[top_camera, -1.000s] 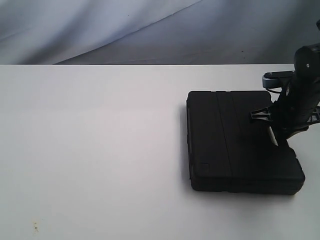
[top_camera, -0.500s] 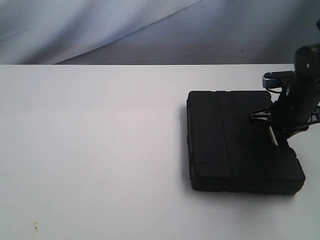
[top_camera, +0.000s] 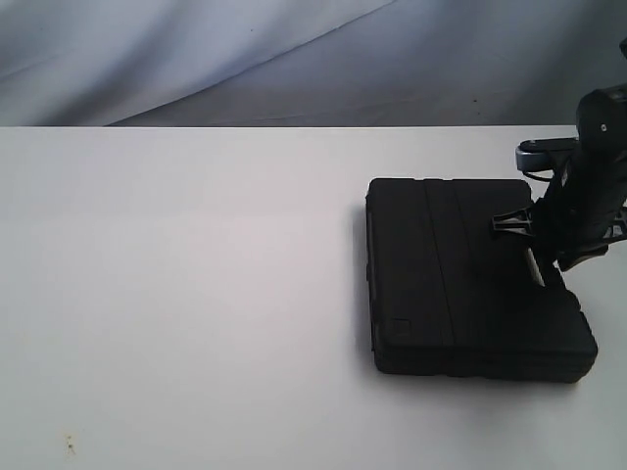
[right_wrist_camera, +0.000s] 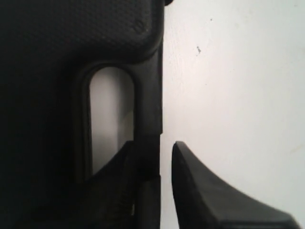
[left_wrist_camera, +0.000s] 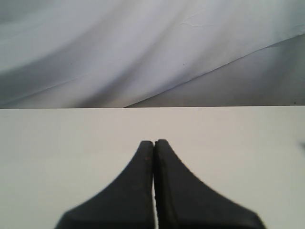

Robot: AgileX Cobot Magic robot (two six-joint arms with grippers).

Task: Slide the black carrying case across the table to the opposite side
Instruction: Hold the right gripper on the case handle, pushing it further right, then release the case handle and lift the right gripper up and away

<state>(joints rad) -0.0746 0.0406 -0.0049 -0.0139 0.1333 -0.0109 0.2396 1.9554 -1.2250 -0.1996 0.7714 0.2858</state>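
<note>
The black carrying case (top_camera: 460,274) lies flat on the right half of the white table (top_camera: 196,274). My right gripper (top_camera: 537,264) is down at the case's right edge, by its handle (right_wrist_camera: 148,95). In the right wrist view the gripper (right_wrist_camera: 155,145) straddles the handle bar. One finger sits in the handle opening against the bar. The other finger (right_wrist_camera: 190,176) stands outside it with a thin strip of table showing between, so the gripper is open. My left gripper (left_wrist_camera: 154,141) is shut and empty over bare table (left_wrist_camera: 71,143); it is out of the exterior view.
A grey cloth backdrop (top_camera: 294,59) hangs behind the table's far edge. A small speck (top_camera: 69,446) marks the table near the front left. White tabletop stretches left of the case.
The right arm has shifted only very slightly at the case's edge. The case lies where it did.
</note>
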